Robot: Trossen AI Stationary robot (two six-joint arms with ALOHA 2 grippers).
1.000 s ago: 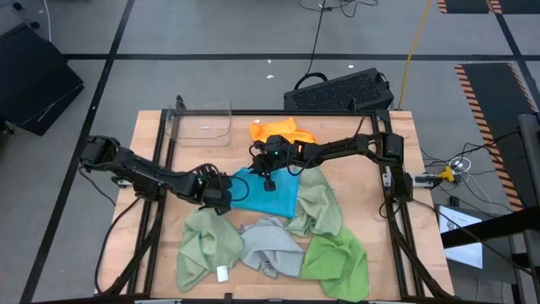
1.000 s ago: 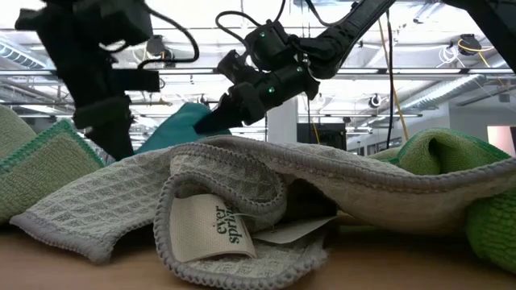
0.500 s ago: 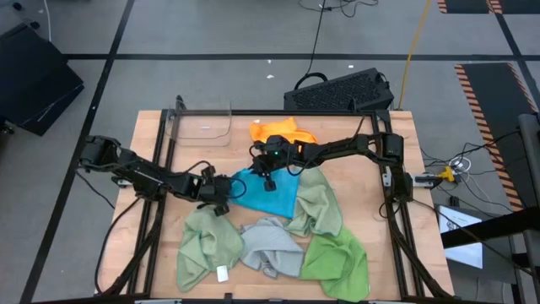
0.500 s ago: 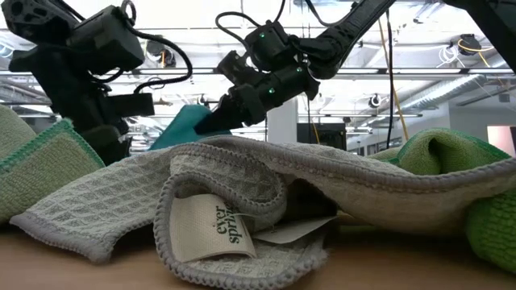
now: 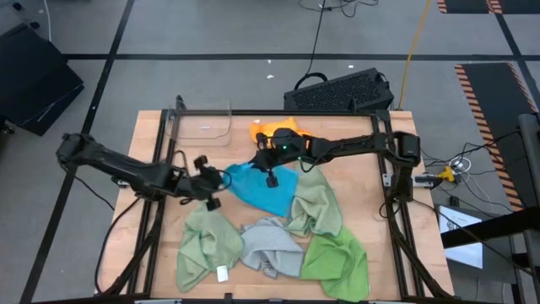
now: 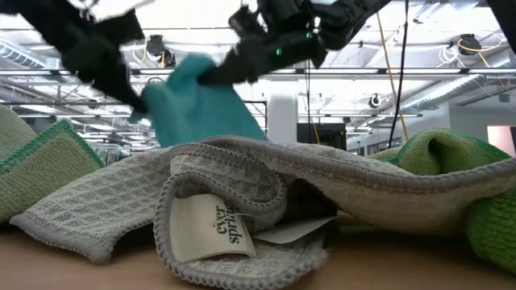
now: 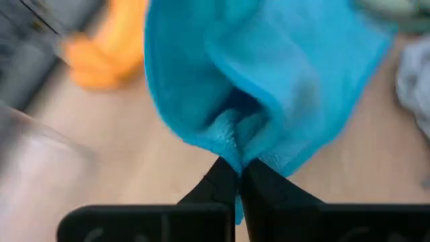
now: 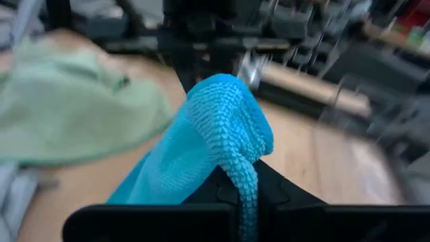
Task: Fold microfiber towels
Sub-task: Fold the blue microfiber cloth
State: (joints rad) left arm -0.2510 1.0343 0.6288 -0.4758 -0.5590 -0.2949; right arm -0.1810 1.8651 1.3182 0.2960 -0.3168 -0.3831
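Now, starting at the left, the left end effector [image 5: 214, 180] is pinched tight on one edge of the bright blue towel [image 5: 263, 187], its fingers [image 7: 228, 185] pressed together with cloth bunched between them. Right of it, the right end effector [image 5: 272, 166] is clamped on the opposite edge, so the blue cloth hangs between the two, lifted above the tabletop [image 5: 354, 198]. Just beyond the right end effector lies the orange towel [image 5: 283, 131]; below the pair sit a sage green towel [image 5: 207, 241], the grey towel [image 5: 270, 247], a second sage green towel [image 5: 316, 203] and the bright green towel [image 5: 337, 257]. To fold well, the arms should probably draw apart until the cloth is taut and flat, lay it on bare wood clear of the heap, and bring edge to edge evenly. Pinches this close to the edge could slip.
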